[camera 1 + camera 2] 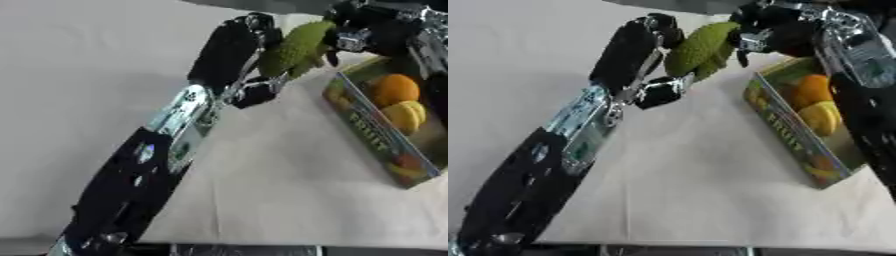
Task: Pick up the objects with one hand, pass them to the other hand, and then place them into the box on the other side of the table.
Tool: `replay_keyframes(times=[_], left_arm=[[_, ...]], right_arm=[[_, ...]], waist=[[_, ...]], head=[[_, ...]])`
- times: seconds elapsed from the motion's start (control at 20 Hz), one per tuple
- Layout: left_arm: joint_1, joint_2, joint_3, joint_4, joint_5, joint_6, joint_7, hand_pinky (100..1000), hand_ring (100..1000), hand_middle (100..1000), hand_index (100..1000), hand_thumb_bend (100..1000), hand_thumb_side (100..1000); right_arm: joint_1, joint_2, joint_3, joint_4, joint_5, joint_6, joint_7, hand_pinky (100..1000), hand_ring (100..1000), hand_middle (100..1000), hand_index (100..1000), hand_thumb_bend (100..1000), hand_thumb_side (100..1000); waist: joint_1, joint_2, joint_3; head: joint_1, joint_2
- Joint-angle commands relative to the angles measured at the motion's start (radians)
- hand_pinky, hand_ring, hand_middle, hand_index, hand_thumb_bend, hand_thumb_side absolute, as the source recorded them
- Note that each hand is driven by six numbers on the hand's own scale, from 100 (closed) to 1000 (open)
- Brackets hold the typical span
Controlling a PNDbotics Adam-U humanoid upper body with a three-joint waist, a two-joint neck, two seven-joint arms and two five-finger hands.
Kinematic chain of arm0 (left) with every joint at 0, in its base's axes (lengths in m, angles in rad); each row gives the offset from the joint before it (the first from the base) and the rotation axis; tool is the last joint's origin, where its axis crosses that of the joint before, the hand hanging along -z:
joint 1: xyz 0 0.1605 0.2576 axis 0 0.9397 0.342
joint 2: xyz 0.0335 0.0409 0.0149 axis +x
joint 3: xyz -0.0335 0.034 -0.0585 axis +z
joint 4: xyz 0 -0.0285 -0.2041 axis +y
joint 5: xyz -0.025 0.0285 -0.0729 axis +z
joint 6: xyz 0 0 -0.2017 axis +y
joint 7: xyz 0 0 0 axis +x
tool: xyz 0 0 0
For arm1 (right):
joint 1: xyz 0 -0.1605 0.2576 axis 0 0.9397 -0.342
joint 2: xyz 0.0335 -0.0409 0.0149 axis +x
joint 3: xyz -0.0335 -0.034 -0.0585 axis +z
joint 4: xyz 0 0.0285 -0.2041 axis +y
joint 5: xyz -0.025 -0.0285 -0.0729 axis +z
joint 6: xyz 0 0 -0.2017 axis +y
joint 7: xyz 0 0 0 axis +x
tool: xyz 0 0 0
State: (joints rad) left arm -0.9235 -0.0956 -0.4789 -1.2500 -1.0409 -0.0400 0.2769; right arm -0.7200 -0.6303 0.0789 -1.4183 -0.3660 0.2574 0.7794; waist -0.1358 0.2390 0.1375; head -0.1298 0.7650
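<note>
White tablecloth (289, 175). Fruit box (372, 132) at right holds orange (394, 88), yellow fruit (405, 116). Left hand (229, 50) and right hand (776, 30) both curled round bumpy green fruit (702, 47) above table.

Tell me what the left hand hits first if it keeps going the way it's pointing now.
Likely the right hand. The left hand points up and toward the right, already against the bumpy green fruit that both hands touch, so the right hand is next. Depth is unclear.
</note>
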Motion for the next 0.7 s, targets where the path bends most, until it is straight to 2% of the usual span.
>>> replay_keyframes(times=[0.05, 0.1, 0.25, 0.35, 0.5, 0.65, 0.7], left_arm=[[-0.007, 0.001, 0.000, -0.020, 0.008, 0.005, 0.013, 490, 483, 430, 506, 426, 282], [-0.006, 0.001, 0.001, -0.019, 0.010, 0.007, 0.016, 491, 484, 432, 513, 453, 302], [-0.001, 0.001, 0.000, -0.016, 0.012, 0.010, 0.027, 514, 507, 460, 583, 648, 440], [0.003, 0.001, -0.002, -0.012, 0.012, 0.010, 0.029, 520, 514, 469, 613, 684, 465], [0.007, 0.003, -0.005, -0.007, 0.011, 0.007, 0.026, 544, 544, 504, 674, 791, 555], [0.011, 0.006, -0.005, -0.005, 0.011, 0.005, 0.021, 555, 560, 523, 701, 827, 599], [0.012, 0.007, -0.005, -0.006, 0.009, 0.005, 0.021, 576, 582, 551, 739, 886, 668]], right_arm=[[-0.008, -0.051, -0.033, -0.017, -0.010, 0.002, -0.016, 369, 127, 100, 100, 100, 103], [-0.006, -0.051, -0.034, -0.016, -0.011, 0.006, -0.019, 367, 126, 100, 100, 100, 103], [-0.003, -0.053, -0.038, -0.004, -0.014, 0.024, -0.027, 363, 123, 100, 100, 100, 100], [0.001, -0.052, -0.044, 0.001, -0.017, 0.028, -0.031, 362, 122, 100, 100, 100, 100], [0.008, -0.057, -0.054, 0.001, -0.022, 0.026, -0.044, 360, 119, 100, 100, 100, 100], [0.015, -0.063, -0.061, 0.000, -0.028, 0.024, -0.055, 356, 116, 100, 100, 100, 100], [0.016, -0.065, -0.064, 0.000, -0.029, 0.024, -0.059, 356, 116, 100, 100, 100, 100]], waist=[[-0.004, 0.001, -0.005], [-0.004, 0.002, -0.005], [-0.005, 0.002, -0.007], [-0.007, 0.002, -0.008], [-0.008, 0.002, -0.007], [-0.008, 0.001, -0.005], [-0.009, 0.001, -0.005]], head=[[0.006, 0.005], [0.007, 0.005], [0.007, 0.005], [0.009, 0.005], [0.009, 0.005], [0.007, 0.005], [0.007, 0.005]])
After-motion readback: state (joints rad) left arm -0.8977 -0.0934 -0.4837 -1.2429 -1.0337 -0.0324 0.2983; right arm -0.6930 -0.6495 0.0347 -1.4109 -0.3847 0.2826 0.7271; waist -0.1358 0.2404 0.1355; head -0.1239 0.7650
